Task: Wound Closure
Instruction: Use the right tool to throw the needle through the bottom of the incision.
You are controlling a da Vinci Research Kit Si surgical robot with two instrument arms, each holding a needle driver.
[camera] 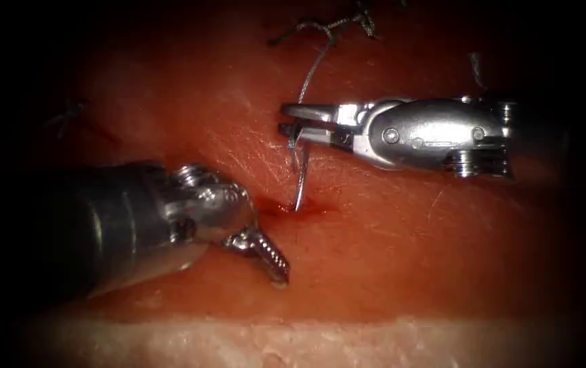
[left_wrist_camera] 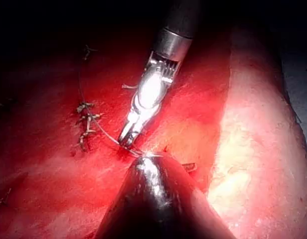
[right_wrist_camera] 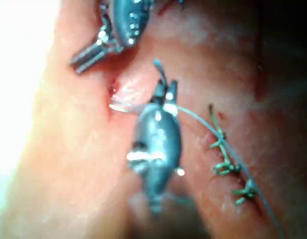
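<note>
Left gripper (camera: 266,251), lower left of frame, sits closed on nothing beside the cut (camera: 300,210). Right gripper (camera: 291,127) clamps my needle (camera: 300,187) near its tail, tip at the cut. Thread (camera: 312,71) trails upward. Judging: needle placement; wants steady wrist rotation.

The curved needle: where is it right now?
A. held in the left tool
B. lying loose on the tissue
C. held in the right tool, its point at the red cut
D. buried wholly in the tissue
C: the right tool grips the needle near its thread end, and its point meets the cut; the left tool holds nothing.
</note>
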